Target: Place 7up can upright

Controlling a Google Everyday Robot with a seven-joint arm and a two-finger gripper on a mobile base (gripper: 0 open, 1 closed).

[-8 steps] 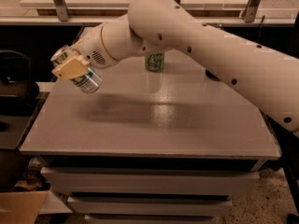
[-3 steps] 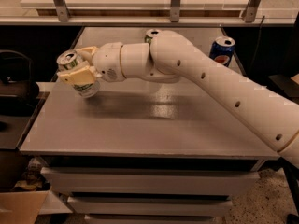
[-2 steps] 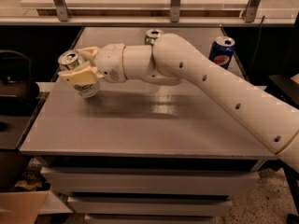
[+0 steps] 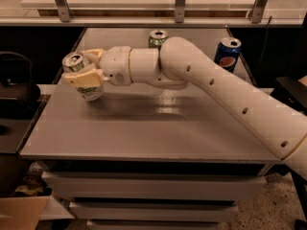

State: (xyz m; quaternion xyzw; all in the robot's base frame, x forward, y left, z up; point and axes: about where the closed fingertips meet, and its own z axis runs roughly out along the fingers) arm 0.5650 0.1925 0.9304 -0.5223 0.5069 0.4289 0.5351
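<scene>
Camera view, the only one I have. The hand (image 4: 79, 67) is out over the left part of the tabletop (image 4: 158, 128), close to its left edge, with the arm (image 4: 216, 90) reaching in from the right and lying low across the surface. The hand is clamped on the 7up can (image 4: 90, 91): one pale finger crosses the can's front and the other sits behind it, so the grip goes across the body from the side.

What matters for my next input is the can's long axis. It is close to upright but not true: the silver top leans to the left and the base sits a little to the right of it, under the hand. I cannot tell whether its rim is touching the tabletop or hanging above it.

My judgement is that the task is nearly finished. I would roll the wrist a little to bring the top back over the base, settle the base flat, and only then let go. If I let go while it leans, it could tip over to the left, where the edge is close.

A green can (image 4: 157, 37) stands behind the arm at the rear of the tabletop and a blue Pepsi can (image 4: 227, 51) stands at the rear right. Both are well apart from the hand.
</scene>
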